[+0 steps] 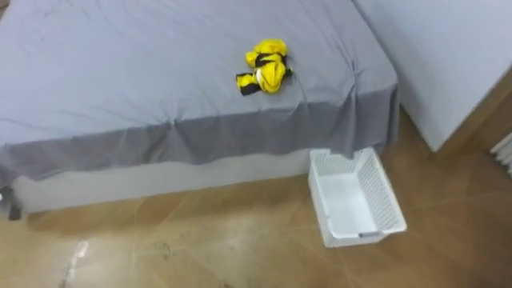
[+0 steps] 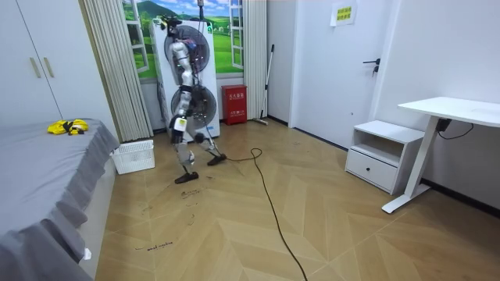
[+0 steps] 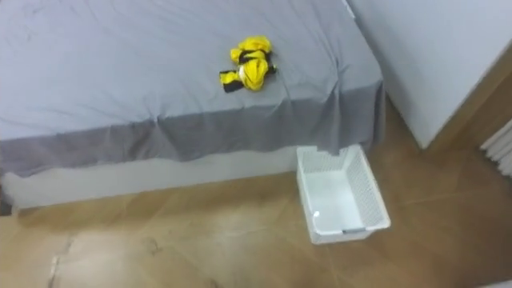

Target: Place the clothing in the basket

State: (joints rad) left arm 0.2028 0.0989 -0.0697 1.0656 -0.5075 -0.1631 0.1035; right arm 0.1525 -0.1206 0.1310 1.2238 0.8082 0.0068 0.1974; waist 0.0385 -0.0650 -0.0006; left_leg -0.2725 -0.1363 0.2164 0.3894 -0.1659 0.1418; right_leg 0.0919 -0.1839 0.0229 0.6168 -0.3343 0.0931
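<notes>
**Clothes on bed, basket empty**

Yellow clothes point(image 1: 265, 67) lay bunched on the bed point(image 1: 120, 72), near its edge. They looked soft and light, so best pinched at the top of the bunch. The basket point(image 1: 382, 192) sat on the floor just beside the bed corner. Nothing seemed to block the way. The hands point(image 2: 180, 123) were too small to read, so I couldn't tell their state.

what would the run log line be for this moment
step: clothes not picked up yet | clothes: yellow bundle on bed near edge | basket: white, empty, on floor at bed corner | robot: standing beside basket
</notes>
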